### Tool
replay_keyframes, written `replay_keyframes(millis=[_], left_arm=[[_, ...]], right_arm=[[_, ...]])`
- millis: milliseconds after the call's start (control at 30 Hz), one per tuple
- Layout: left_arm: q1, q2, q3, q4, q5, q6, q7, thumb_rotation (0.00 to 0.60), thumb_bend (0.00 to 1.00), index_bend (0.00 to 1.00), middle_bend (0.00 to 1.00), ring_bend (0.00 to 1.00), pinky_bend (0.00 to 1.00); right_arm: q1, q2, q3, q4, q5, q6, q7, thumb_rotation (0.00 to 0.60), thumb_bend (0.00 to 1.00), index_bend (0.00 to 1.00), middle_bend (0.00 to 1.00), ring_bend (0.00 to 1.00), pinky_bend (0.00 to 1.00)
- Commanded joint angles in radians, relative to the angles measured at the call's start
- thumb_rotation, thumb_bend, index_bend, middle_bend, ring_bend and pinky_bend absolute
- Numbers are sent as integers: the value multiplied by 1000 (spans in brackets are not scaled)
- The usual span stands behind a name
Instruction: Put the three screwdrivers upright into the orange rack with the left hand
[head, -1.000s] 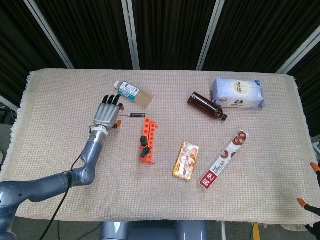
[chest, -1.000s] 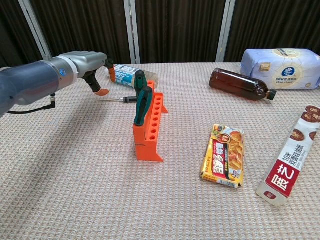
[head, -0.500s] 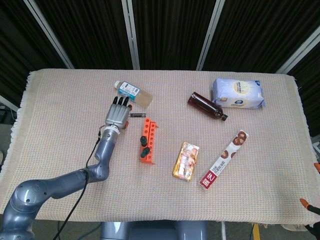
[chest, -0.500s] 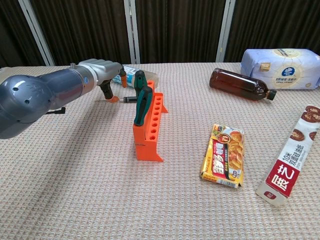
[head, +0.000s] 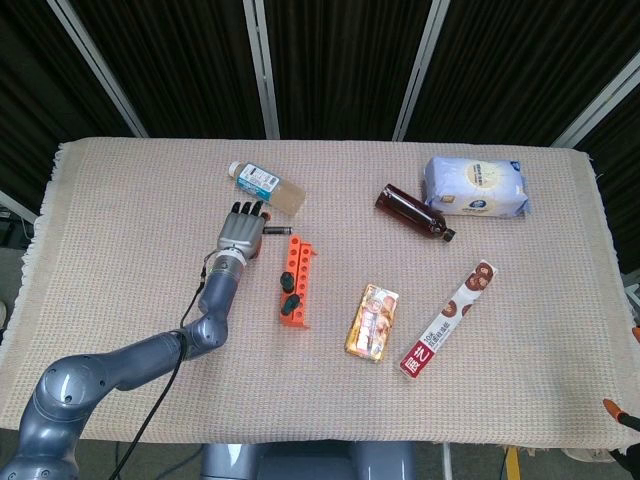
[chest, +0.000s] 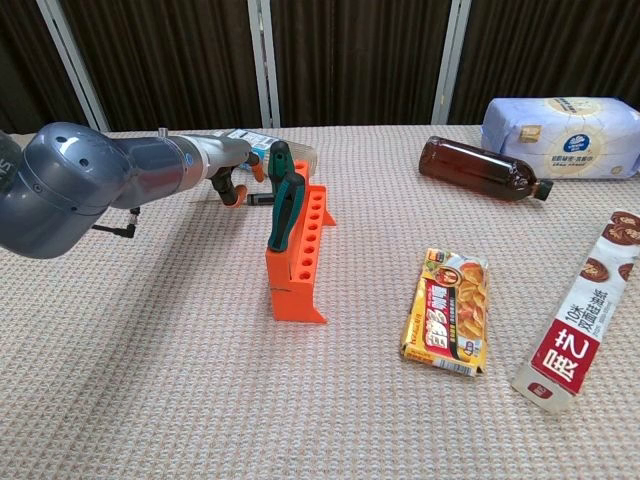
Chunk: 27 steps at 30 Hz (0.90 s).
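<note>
Over the last second the left hand (head: 243, 228) has moved a little closer to the orange rack (head: 294, 281), to a place just beside the rack's far end, and it now lies low over the third screwdriver (head: 270, 231). In the head view only the dark handle end of that tool shows past the fingertips; the thin shaft that lay bare before is now under the hand. In the chest view the orange fingertips (chest: 236, 196) curl down right at the tool, but whether they have closed on it cannot be told.

Two green-handled screwdrivers (chest: 285, 205) already stand upright in the near end of the rack, which sits toward the middle of the counter, left of centre. So the task looks two-thirds done, and the hand's arrival suggests the last pick-up is beginning.

A clear bottle (head: 266, 188) lies just behind the hand, toward the far edge, close enough to be nudged during the grasp. The right hand is only partly in the head view, at the lower right edge.
</note>
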Motion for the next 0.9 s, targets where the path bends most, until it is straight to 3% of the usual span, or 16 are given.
replay_keyframes(millis=[33, 533, 700, 900], left_arm=[[-4, -8, 3, 12, -5, -9, -6, 600, 685, 165, 0, 0, 0], [-24, -49, 24, 58, -19, -41, -11, 600, 668, 176, 0, 0, 0], [-19, -39, 26, 43, -4, -31, -24, 600, 667, 329, 0, 0, 0], [9, -1, 31, -25, 39, 8, -61, 600, 666, 423, 0, 0, 0]], right_arm=[[-1, 0, -1, 0, 1, 0, 2, 600, 0, 95, 0, 0, 0], [-8, 3, -1, 3, 3, 5, 14, 600, 0, 100, 3, 0, 0], [-9, 2, 0, 7, 1, 6, 19, 600, 0, 100, 3, 0, 0], [-10, -2, 0, 18, -1, 7, 30, 600, 0, 101, 3, 0, 0]])
